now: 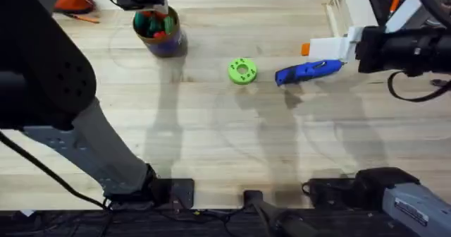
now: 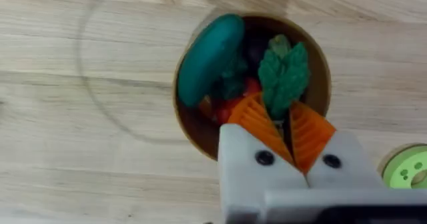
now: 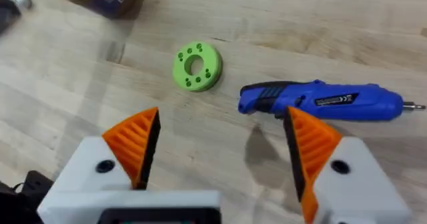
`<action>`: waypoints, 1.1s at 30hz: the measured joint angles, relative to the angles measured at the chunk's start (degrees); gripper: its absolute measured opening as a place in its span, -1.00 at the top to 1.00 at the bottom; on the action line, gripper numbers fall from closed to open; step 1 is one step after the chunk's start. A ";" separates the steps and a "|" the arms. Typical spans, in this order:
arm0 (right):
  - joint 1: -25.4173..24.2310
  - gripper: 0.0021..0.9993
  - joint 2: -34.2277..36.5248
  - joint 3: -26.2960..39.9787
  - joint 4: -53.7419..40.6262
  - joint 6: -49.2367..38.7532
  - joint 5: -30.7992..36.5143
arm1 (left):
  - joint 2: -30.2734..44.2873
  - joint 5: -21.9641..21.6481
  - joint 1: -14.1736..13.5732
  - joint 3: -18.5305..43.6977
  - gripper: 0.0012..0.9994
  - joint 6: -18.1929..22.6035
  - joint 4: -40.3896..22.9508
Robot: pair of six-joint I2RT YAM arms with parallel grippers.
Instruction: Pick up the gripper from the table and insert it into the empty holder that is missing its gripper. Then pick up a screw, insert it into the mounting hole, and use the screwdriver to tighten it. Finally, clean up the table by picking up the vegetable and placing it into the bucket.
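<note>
Your left claw (image 2: 291, 134) is pinched on the vegetable (image 2: 283, 74), held right over the bucket (image 1: 161, 31) at upper left — ready to drop it in. Your right claw (image 3: 220, 147) gapes wide, empty — the screwdriver (image 1: 308, 71) lies centre-right on the table (image 1: 211, 138).

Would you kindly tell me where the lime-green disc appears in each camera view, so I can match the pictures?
Overhead: the lime-green disc lies mid-table, between the bucket and the screwdriver.
Left wrist: a sliver at the picture's right edge, beside the bucket.
Right wrist: upper centre, next to the screwdriver.
Shared landmark: the bucket.
</note>
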 joint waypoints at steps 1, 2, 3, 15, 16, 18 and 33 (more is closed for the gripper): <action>0.00 -0.99 0.00 0.00 0.00 0.00 0.00 | 0.00 0.00 0.00 0.00 0.96 0.00 -0.11; 0.00 -0.99 0.00 0.00 0.00 0.00 0.00 | 0.00 0.00 0.00 0.00 0.96 0.00 -0.15; 0.00 -0.99 0.00 0.00 0.00 0.00 0.00 | 0.00 0.01 0.00 0.00 0.93 0.12 -0.13; 0.00 -0.99 0.00 0.00 0.00 0.00 0.00 | 0.00 0.02 -0.10 0.01 -0.97 0.07 -1.04; 0.00 -0.98 0.00 0.00 0.00 0.00 -0.01 | 0.00 0.00 -0.15 0.10 -0.97 0.07 -1.35; 0.00 -0.99 0.00 0.00 0.00 0.00 0.00 | -0.02 0.02 -0.29 0.57 -0.97 0.07 -2.27; 0.00 -0.99 0.00 0.00 0.00 0.00 -0.02 | -15.43 0.07 -0.96 2.51 -0.97 0.22 -11.58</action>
